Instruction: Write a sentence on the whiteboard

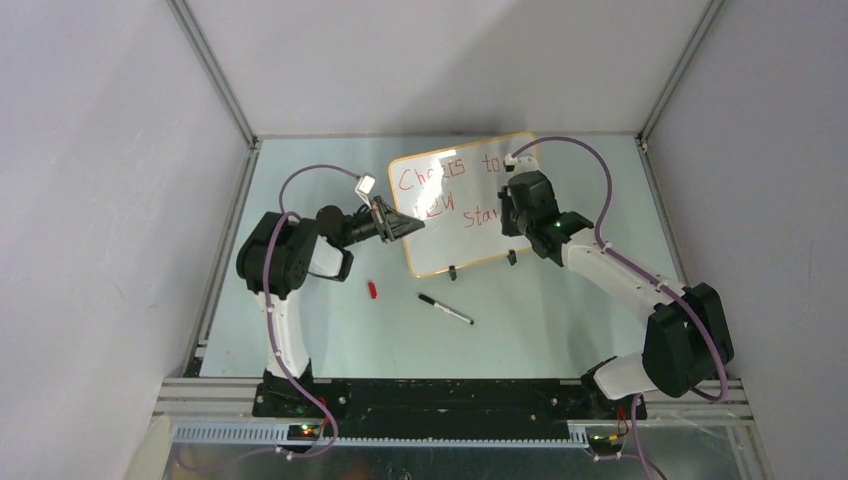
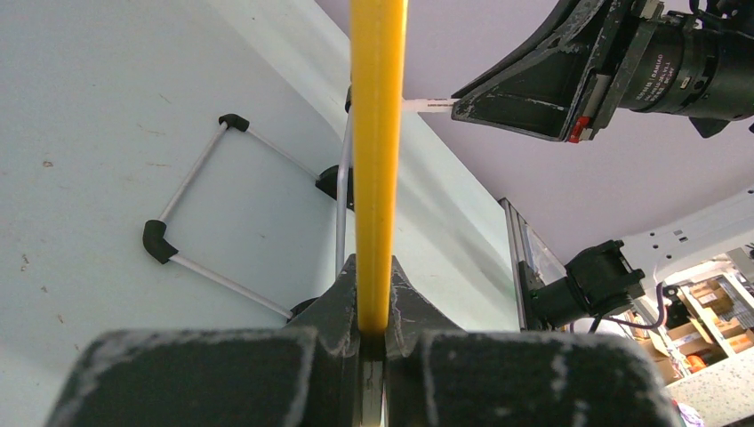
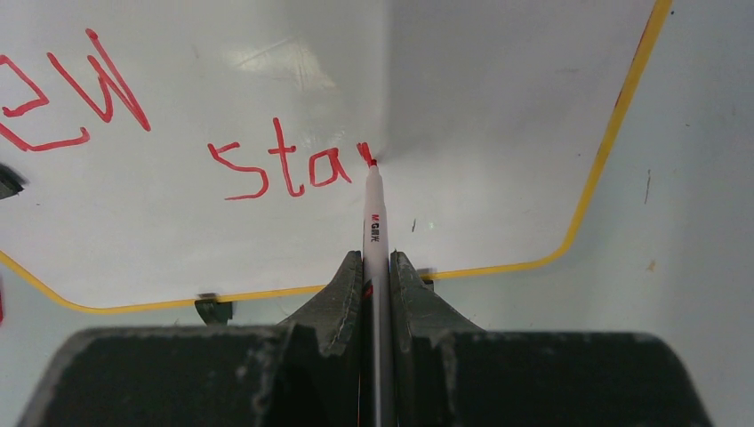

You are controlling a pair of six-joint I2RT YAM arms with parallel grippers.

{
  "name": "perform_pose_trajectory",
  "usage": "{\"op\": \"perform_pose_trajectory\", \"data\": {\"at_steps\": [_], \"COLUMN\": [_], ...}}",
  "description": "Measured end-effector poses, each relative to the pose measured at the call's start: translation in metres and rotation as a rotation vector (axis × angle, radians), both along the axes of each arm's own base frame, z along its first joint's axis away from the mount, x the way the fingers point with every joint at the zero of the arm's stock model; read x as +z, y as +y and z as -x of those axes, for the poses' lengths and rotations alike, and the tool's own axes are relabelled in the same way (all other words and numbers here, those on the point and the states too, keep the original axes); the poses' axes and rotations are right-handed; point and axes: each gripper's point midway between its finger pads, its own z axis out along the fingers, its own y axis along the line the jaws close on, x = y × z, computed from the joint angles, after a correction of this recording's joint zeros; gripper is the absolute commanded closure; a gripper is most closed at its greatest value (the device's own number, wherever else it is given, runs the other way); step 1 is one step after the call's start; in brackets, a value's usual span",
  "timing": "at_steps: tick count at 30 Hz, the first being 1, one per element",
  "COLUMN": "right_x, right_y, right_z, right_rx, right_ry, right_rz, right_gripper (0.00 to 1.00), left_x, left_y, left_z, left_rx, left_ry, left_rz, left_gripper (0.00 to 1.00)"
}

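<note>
The whiteboard (image 1: 455, 245) stands tilted on the table behind the middle, and its glossy face fills the right wrist view (image 3: 498, 107). The sentence (image 1: 420, 180) is in red letters, with "new" and "sta" legible in the lower row (image 3: 284, 169). My right gripper (image 3: 377, 267) is shut on a white red-tipped marker (image 3: 373, 218) whose tip touches the board just right of "sta". In the top view that gripper (image 1: 510, 212) hovers over the board's right half. My left gripper (image 1: 408, 228) is shut on the board's left edge, and its jaws pinch the yellow rim (image 2: 377, 133).
A black marker (image 1: 445, 308) and a small red cap (image 1: 372, 290) lie on the table in front of the board. The board's wire stand (image 2: 204, 169) rests on the table behind it. Grey walls close in the table on three sides.
</note>
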Motion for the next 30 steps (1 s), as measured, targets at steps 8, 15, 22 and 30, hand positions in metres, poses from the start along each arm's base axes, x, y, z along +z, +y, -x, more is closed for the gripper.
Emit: {"op": "perform_pose_trajectory", "data": {"at_steps": [8,15,22,30], "right_x": [0.0007,0.0010,0.0031,0.0046], "right_y": [-0.0008,-0.0032,-0.0051,-0.0046], "right_z": [-0.0008,-0.0023,-0.0043,-0.0032], "right_rx": [0.000,-0.004,-0.010,-0.006], "right_ry": [-0.001,0.000,-0.004,-0.004], "right_rz": [-0.001,-0.005,-0.008,-0.013], "right_gripper": [1.00,1.00,1.00,1.00], "left_x": [0.0000,0.0000,0.0000,0.0000], "left_y": [0.0000,0.0000,0.0000,0.0000], "left_z": [-0.0001,-0.0001,-0.0001,0.0000], "left_rx": [0.000,0.000,0.000,0.000], "left_ry": [0.000,0.000,0.000,0.000], "left_rz": [0.000,0.000,0.000,0.000], "left_gripper": [1.00,1.00,1.00,1.00]}}
